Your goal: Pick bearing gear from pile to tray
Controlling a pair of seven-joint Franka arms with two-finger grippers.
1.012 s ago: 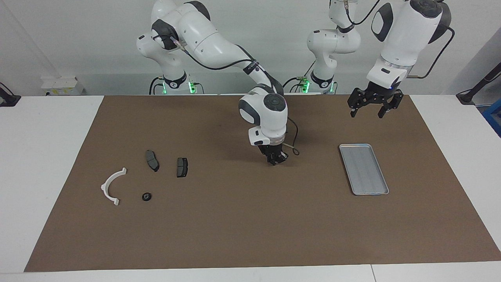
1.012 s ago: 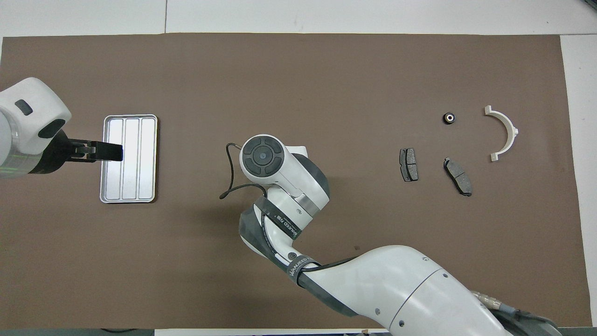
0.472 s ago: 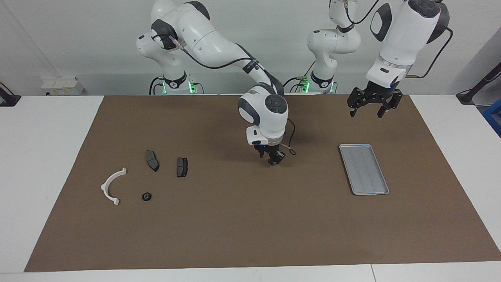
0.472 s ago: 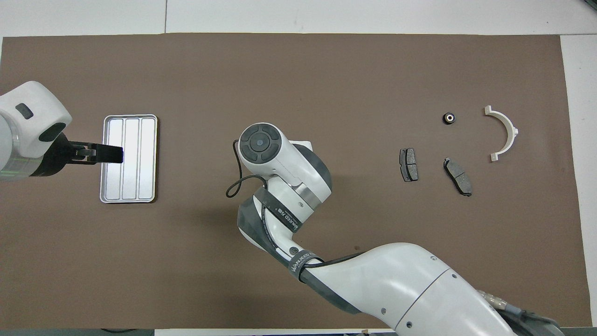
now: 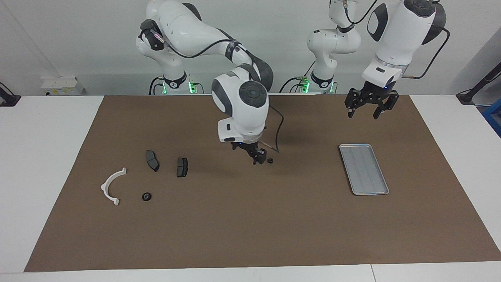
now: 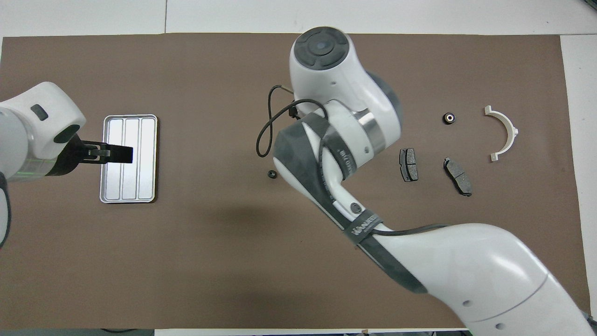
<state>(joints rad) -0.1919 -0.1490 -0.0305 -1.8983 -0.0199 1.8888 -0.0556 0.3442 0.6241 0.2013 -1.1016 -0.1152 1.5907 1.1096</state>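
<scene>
A small black round piece (image 5: 270,160) lies alone on the brown mat between the pile and the tray; it also shows in the overhead view (image 6: 271,174). My right gripper (image 5: 256,158) hangs open well above the mat beside it, apart from it, and is hidden under its wrist in the overhead view. The pile holds a white half-ring bracket (image 5: 112,186), two brake pads (image 5: 152,160) (image 5: 182,167) and another black round piece (image 5: 146,196). The silver tray (image 5: 364,170) (image 6: 140,177) holds nothing. My left gripper (image 5: 366,113) (image 6: 126,154) waits open, raised over the tray.
A brown mat (image 5: 250,227) covers most of the white table. A black cable loop (image 5: 277,135) hangs from my right wrist close to the lone round piece. In the overhead view the right arm (image 6: 419,261) crosses the mat near the brake pads (image 6: 408,164).
My right gripper has let go of the small black round piece, risen well clear and moved toward the pile. The piece stays on the mat. My left gripper barely moved.
</scene>
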